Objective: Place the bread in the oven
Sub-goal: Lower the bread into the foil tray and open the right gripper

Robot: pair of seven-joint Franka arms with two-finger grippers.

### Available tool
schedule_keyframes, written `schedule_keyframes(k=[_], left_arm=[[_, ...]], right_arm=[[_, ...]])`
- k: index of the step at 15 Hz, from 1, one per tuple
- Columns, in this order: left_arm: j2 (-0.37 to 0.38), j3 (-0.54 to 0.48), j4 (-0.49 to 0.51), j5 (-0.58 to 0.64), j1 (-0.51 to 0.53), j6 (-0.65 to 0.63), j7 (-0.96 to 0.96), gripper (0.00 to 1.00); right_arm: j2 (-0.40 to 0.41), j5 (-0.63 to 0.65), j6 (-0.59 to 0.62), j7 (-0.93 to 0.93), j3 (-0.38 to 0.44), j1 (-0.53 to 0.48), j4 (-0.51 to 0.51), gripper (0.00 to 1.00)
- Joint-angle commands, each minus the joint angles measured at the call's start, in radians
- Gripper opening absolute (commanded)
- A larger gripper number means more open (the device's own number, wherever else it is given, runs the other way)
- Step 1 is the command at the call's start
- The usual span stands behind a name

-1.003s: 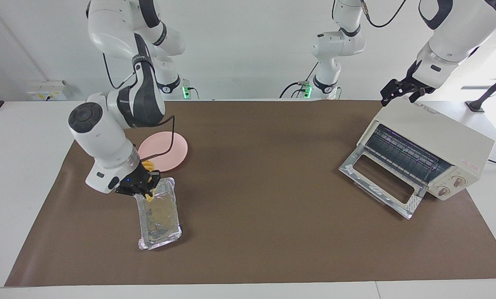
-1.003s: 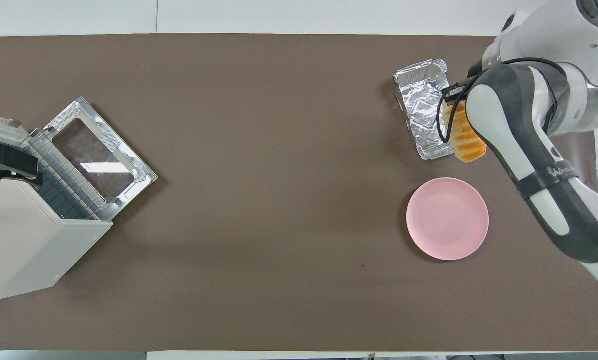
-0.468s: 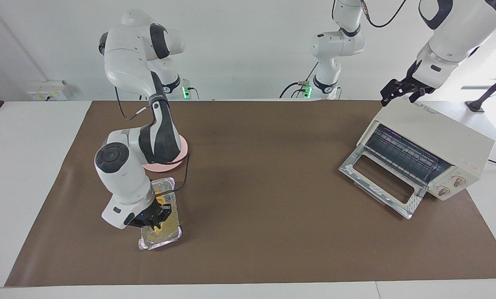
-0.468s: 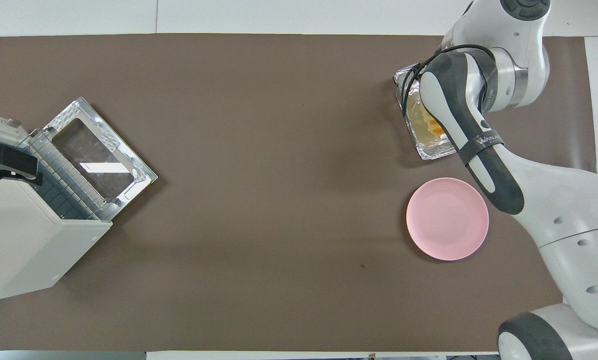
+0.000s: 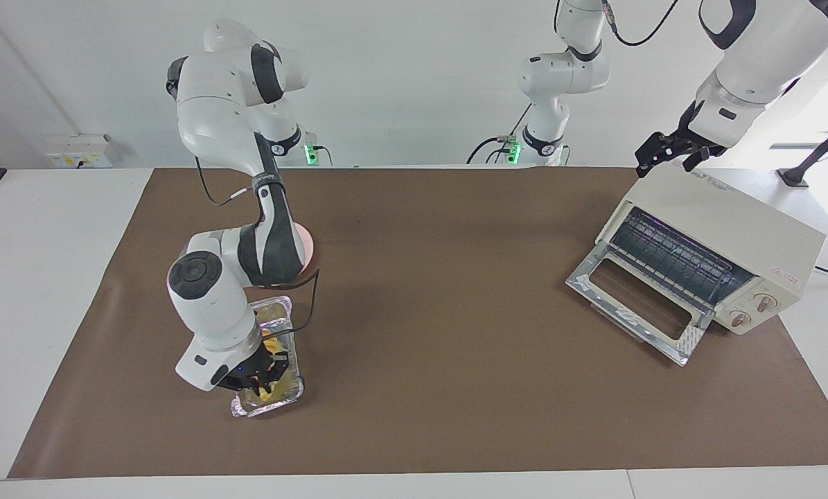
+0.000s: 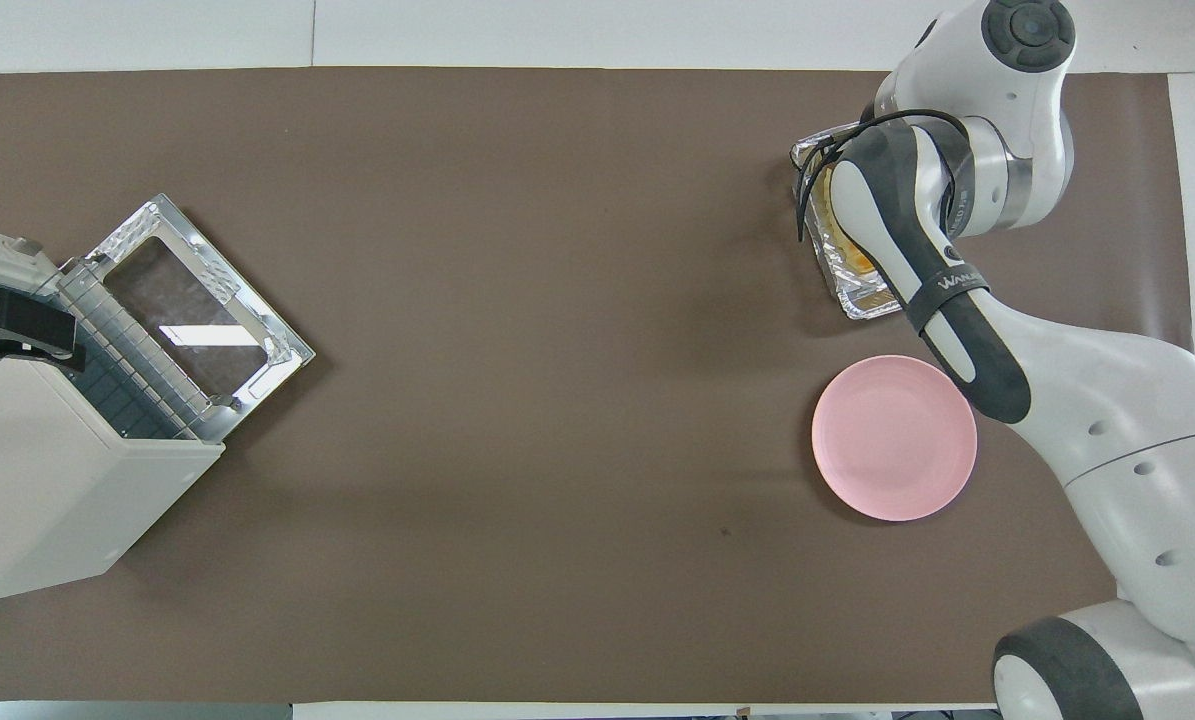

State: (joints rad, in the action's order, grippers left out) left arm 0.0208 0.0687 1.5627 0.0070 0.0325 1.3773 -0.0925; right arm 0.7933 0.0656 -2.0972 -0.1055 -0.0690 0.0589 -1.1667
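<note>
Within the last second the right gripper [image 5: 261,378] has carried the bread [image 6: 862,262] from the end of the foil tray [image 5: 275,407] beside the pink plate [image 6: 894,437] down into the tray, at eight o'clock on the table in the facing view. The bread probably rides into the oven [image 5: 732,229] on foil. The oven waits at three o'clock, door down. Whether this gripper grasps the bread or has released it cannot be told. The left gripper [image 5: 670,152] waits, spread and holding nothing, above the oven's top
</note>
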Motion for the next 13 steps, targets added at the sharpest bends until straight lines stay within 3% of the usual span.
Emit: schedule_keyframes(k=[1,4,7,9,13], left_arm=[[0.024,-0.01,0.022,-0.016,-0.005,-0.001,-0.007,1.0],[0.024,-0.01,0.022,-0.016,-0.005,-0.001,-0.007,1.0],[0.024,-0.01,0.022,-0.016,-0.005,-0.003,-0.007,1.0],[0.024,-0.01,0.022,-0.016,-0.005,-0.001,-0.007,1.0],[0.024,-0.01,0.022,-0.016,-0.005,-0.001,-0.007,1.0]], right_arm=[[-0.052,-0.006,0.061,0.018,-0.008,-0.014,-0.024,1.0],[-0.059,0.011,0.131,-0.003,-0.006,-0.042,-0.011,1.0],[-0.059,0.014,0.073,-0.112,-0.005,-0.076,-0.017,1.0],[-0.071,0.016,-0.012,-0.131,-0.003,-0.085,-0.107,1.0],[-0.14,0.02,-0.148,-0.149,-0.002,-0.087,-0.303,0.9]])
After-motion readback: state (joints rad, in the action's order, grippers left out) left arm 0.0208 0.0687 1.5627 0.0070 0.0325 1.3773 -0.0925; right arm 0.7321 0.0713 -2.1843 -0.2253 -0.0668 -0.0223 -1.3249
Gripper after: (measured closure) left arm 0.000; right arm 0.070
